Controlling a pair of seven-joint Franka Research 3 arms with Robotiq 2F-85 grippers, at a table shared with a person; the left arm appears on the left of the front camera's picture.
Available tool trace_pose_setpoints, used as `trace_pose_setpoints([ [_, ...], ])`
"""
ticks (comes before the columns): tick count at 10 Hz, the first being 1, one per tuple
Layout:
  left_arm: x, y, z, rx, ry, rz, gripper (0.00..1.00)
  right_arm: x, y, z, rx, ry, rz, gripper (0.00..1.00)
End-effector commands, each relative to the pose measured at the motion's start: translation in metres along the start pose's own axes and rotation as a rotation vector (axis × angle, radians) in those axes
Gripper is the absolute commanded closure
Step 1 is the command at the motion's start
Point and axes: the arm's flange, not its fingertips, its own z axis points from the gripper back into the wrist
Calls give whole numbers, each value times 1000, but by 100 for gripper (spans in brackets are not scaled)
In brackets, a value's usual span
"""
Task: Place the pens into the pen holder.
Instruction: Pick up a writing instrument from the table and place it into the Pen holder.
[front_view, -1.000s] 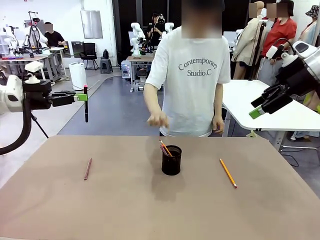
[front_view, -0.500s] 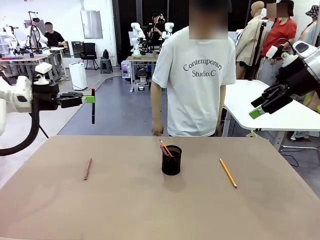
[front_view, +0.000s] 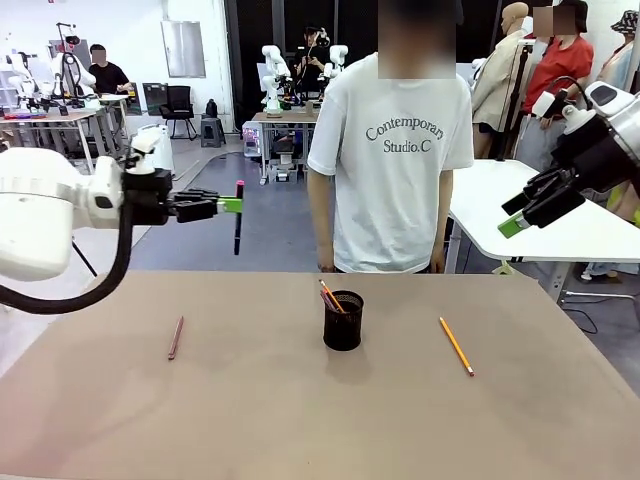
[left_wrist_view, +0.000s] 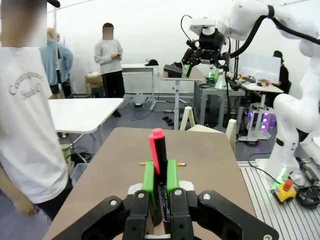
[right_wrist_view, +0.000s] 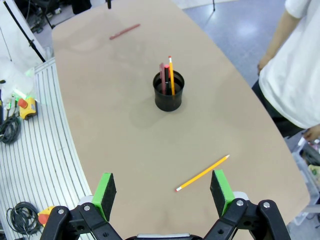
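Clamped shut on the dark red-black pen (front_view: 238, 218), the left gripper (front_view: 232, 204) reaches out level above the far left part of the table (front_view: 250, 420), with the pen hanging upright from its green pads, tip down and clear of the surface. The step in hand looks like the carry: one pen is lifted and on its way, not yet delivered. The pen holder (front_view: 343, 322) stands near the middle of the table, well to the right of the held pen, with three sticks (front_view: 330, 296) already leaning in it (one reddish, one black with a red cap, one orange). The next move calls for bringing the pen over the cup's mouth, lowering the tip past those three without knocking them or tipping the light mesh cup, then letting go. A pinkish-brown pen (front_view: 176, 337) lies flat on the left side and a yellow pencil (front_view: 456, 346) lies flat on the right, both well apart from the holder. The right gripper (front_view: 515, 222) hangs raised at the far right with its fingers spread wide and nothing between them. Plain, matte tan covers the tabletop. A person (front_view: 390, 150) in a white T-shirt stands at the far edge, arms down, and behind them is an open workshop with a grey floor (front_view: 220, 230), white tables (front_view: 560, 225) and other people.
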Motion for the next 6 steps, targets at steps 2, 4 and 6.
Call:
trace_pose_setpoints([
  [2,-3,11,-33,-42,-20,-42,100,1,0,1,5,-9,4,0],
  [4,-8,15,-49,-52,-87,-27,100,1,0,1,5,-9,4,0],
  [6,-6,5,-42,-51,-3,-11,100,1,0,1,5,-9,4,0],
])
